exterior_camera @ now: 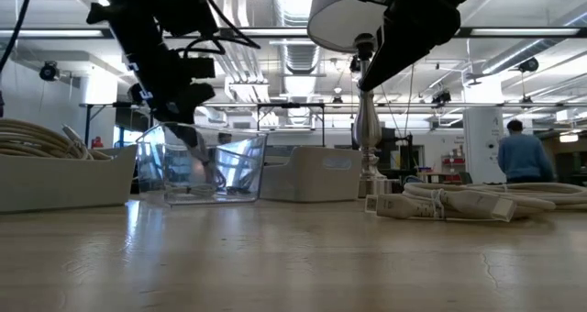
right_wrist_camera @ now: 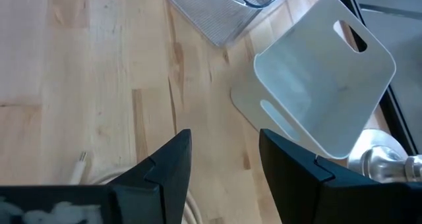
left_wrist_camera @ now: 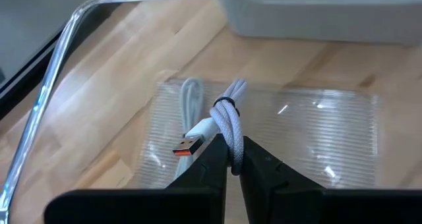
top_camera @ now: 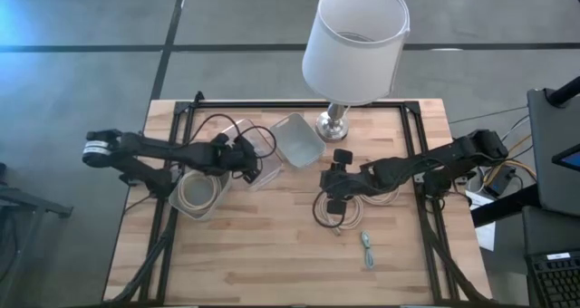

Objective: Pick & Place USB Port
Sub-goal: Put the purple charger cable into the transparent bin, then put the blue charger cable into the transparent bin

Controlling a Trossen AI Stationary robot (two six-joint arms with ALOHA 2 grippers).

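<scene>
The left claw (left_wrist_camera: 229, 159) is clamped on a bundled white USB cable (left_wrist_camera: 221, 122), its fingers pinching the coil just behind the dark tie so the loops stay together and the orange-tipped plug juts free to one side. The claw hangs level with the rim of the clear plastic bin (top_camera: 254, 154), with the cable held well above the ribbed floor, so this looks like the placing step: the bundle has to go lower so that letting go will drop it flat without a bounce.

The right claw (right_wrist_camera: 221, 165) waits with its fingers spread and nothing between them, poised over a heap of white cables (top_camera: 349, 204) on the counter (top_camera: 272, 254). Ahead of it sit the white tub (right_wrist_camera: 323, 85) and the base of the lamp (top_camera: 333, 125). It probably hovers there ready for the next pick.

Behind the left claw, a second tub of coiled cable (top_camera: 199, 195) sits near its arm. A small loose cable (top_camera: 366, 246) lies apart, nearer the counter's front edge.
</scene>
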